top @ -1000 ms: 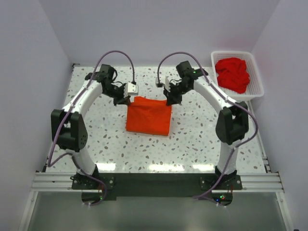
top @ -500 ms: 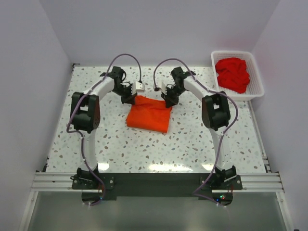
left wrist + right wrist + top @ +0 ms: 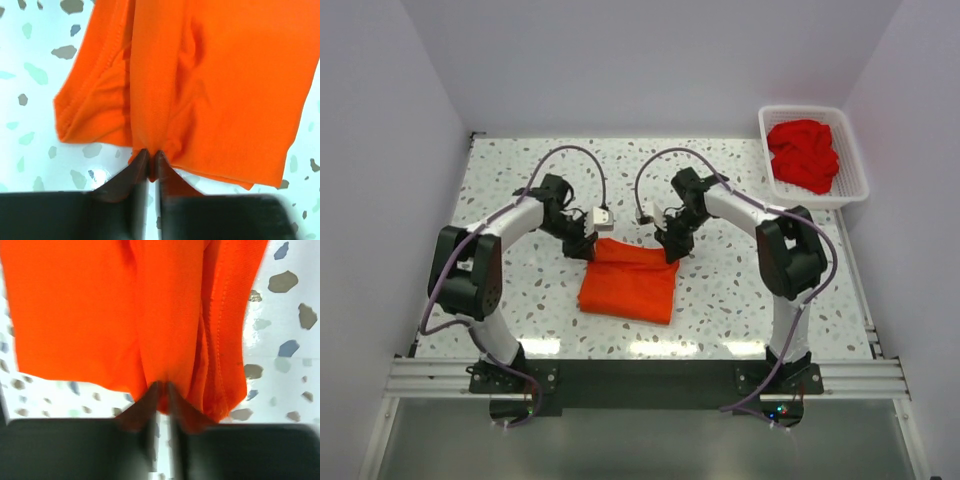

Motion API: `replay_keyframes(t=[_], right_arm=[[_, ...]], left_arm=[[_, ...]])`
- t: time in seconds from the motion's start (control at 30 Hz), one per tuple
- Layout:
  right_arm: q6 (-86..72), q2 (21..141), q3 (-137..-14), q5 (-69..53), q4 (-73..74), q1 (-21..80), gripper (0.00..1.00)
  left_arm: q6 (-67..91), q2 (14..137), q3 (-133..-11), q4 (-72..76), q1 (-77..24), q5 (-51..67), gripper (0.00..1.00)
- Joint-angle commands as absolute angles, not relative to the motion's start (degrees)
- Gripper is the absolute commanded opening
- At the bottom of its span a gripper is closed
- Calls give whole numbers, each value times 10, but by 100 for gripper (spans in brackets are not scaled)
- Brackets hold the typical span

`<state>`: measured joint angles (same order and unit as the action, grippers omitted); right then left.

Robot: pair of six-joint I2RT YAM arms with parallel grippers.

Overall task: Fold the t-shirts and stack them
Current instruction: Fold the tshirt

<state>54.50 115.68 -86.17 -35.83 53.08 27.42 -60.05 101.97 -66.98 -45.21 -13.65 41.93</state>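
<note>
A bright orange-red t-shirt (image 3: 628,283) lies folded into a rectangle near the middle of the table. My left gripper (image 3: 586,248) is shut on its far left corner; the left wrist view shows the cloth (image 3: 215,85) pinched between the fingertips (image 3: 135,167). My right gripper (image 3: 669,250) is shut on its far right corner; the right wrist view shows the cloth (image 3: 100,315) bunched between the fingertips (image 3: 181,407). Deeper red t-shirts (image 3: 803,154) lie crumpled in the white basket.
The white lattice basket (image 3: 855,160) stands at the back right corner of the speckled table (image 3: 740,300). Both arms reach inward over the table's middle with looping cables above them. Walls close the table on the left, back and right.
Both grippers have pulled the folded orange-red shirt toward the near edge of the table, keeping hold of its far corners. The shirt now lies closer to the arm bases.
</note>
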Motion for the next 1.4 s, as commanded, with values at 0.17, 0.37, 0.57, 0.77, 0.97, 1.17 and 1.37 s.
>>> replay_keyframes(t=[0.17,0.37,0.57,0.77,0.97,1.17,1.37], right_arm=[[370,1114,-924,-428,499,227,45],[186,1192,-995,-463,428,221,16],[52,1262,-1028,-483,363,221,8],[4,1289,-1031,-490,335,227,7],[-14,1298,-1017,-502,325,230,6],[-13,1299,-1013,-518,328,238,6],[-3,1314,-1027,-553,347,257,6]], left_arm=[[-541,948,-700,-385,-138,503,46],[-550,1005,-744,-369,-182,511,48],[-554,1064,-774,-374,-218,523,50],[-552,1094,-776,-380,-238,523,52],[-568,1118,-777,-397,-247,519,48],[-565,1122,-776,-396,-249,511,27],[-561,1076,-755,-362,-253,498,0]])
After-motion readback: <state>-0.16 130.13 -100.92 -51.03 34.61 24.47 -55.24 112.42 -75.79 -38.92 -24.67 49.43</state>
